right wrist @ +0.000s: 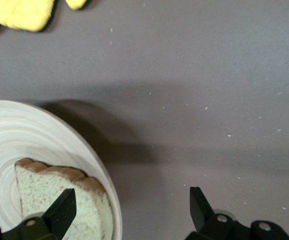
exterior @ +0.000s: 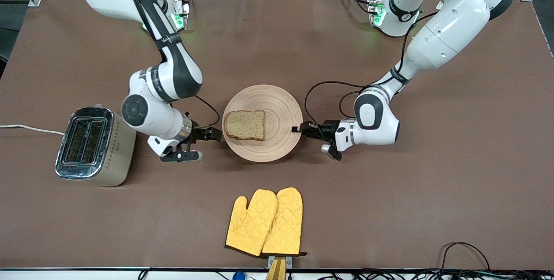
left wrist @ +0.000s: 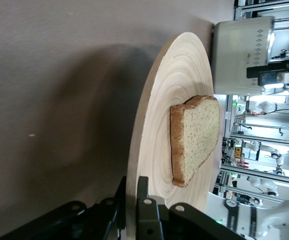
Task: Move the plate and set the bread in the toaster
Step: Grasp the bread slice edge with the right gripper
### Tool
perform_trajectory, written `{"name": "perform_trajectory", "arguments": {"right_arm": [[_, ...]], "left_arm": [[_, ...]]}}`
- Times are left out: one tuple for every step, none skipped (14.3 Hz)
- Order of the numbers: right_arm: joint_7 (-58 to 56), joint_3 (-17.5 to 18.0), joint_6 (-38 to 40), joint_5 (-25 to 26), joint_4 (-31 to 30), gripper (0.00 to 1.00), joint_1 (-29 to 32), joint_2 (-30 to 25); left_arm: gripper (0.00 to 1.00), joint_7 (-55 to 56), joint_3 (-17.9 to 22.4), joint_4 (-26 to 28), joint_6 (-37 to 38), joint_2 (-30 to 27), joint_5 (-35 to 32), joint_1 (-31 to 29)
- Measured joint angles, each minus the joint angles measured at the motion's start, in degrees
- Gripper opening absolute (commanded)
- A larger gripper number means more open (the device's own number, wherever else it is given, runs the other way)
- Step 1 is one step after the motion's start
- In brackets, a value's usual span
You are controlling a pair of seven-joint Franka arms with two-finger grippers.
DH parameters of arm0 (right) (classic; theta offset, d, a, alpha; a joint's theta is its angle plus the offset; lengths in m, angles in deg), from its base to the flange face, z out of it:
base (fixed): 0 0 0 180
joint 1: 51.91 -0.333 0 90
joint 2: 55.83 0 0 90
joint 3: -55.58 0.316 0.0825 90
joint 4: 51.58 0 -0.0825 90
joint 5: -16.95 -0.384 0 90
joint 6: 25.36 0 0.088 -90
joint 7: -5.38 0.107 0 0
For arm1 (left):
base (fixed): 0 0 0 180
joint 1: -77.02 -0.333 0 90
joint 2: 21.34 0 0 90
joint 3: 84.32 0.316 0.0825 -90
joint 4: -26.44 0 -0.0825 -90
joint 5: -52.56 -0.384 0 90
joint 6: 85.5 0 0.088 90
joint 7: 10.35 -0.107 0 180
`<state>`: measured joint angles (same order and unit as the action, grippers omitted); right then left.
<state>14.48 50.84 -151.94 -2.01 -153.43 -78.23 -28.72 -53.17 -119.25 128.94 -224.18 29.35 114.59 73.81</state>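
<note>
The left pincer (exterior: 299, 129) was clamped on the rim of the wooden plate (exterior: 281, 111) at the edge toward the left arm's end of the worktop (exterior: 389, 210); in the left wrist view the rim ran between its two black fingers (left wrist: 147, 215), one above the wood and one beneath. The right pincer (exterior: 215, 133) was moving well above the worktop near the plate's rim at the right arm's end, fingers (right wrist: 62, 210) spread wide, one over the crust of the bread (exterior: 245, 124) and the other over bare worktop, touching nothing as far as could be seen. Judgement: the step in hand was the plate move, with the bread pick being lined up. To do it well, the plate should be kept level and drawn slowly, since the slice lay loose and a one-edge grip invites tilt; the right pincer should straddle the bread only, not the plate rim as well, before closing. Contents: the plate held the single wholegrain slice, lying flat, off-centre toward the right arm's end. The cream toaster (exterior: 93, 146) stood at the right arm's end of the worktop, well apart from the plate, both slots looking dark and empty, cord trailing off the edge. A pair of yellow oven mitts (exterior: 266, 221) lay nearer the front camera than the plate.
</note>
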Motion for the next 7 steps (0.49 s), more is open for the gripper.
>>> {"name": "perform_trajectory", "arguments": {"right_arm": [[0.0, -0.01, 0.05, 0.0, -0.05, 0.97, -0.47, 0.4], [0.23, -0.01, 0.15, 0.0, -0.28, 0.97, -0.95, 0.62], [0.77, -0.01, 0.18, 0.0, -0.91, 0.96, -1.4, 0.66], [1.44, -0.02, 0.18, -0.01, -1.66, 0.93, -1.82, 0.67], [2.49, -0.01, 0.06, -0.04, -2.38, 0.93, -2.47, 0.67], [4.35, -0.01, -0.59, -0.07, -3.08, 0.93, -3.58, 0.68], [7.03, 0.0, -1.66, -0.07, -3.74, 0.93, -5.04, 0.68]], "left_arm": [[0.0, -0.68, 0.01, -0.01, -0.73, 1.01, 0.09, 0.13], [0.01, -1.1, 0.0, -0.05, -1.07, 1.78, 0.45, 0.29], [0.02, -1.59, -0.08, -0.18, -1.07, 2.29, 1.3, 0.43], [0.03, -1.78, -0.08, -0.33, -1.13, 2.51, 2.16, 0.7], [0.05, -1.78, -0.08, -0.47, -1.18, 2.7, 2.8, 1.04], [0.1, -1.78, -0.08, -0.57, -1.21, 2.86, 3.33, 1.36], [0.17, -1.78, -0.07, -0.65, -1.22, 2.96, 3.63, 1.59]]}}
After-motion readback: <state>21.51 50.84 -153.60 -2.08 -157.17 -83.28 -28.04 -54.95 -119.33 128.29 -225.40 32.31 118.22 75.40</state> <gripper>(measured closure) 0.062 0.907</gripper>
